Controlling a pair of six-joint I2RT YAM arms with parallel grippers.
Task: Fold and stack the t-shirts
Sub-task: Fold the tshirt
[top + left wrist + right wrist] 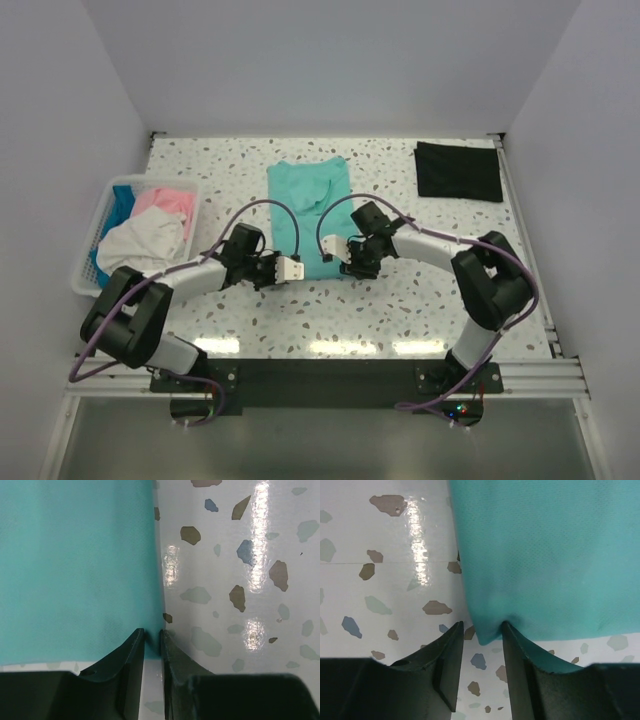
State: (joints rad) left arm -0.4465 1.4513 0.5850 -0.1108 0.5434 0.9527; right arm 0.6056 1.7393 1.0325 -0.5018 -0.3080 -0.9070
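A teal-green t-shirt (310, 205) lies flat at the table's centre, its near hem toward me. My left gripper (293, 268) (153, 632) is at the hem's near left corner, its jaws almost together with the teal cloth (75, 570) lying between them. At the near right corner, my right gripper (333, 250) (482, 625) stands open. That corner of the shirt (545, 555) pokes into the gap and touches only the right finger (520, 660). A folded black t-shirt (458, 170) rests at the back right. The pink t-shirt (165, 203), white t-shirt (140, 242) and bright blue t-shirt (122, 200) are piled in the basket.
The white slatted basket (88, 262) stands at the table's left edge. White walls close in the left, back and right. The speckled tabletop (420, 300) shows bare in front of the shirt.
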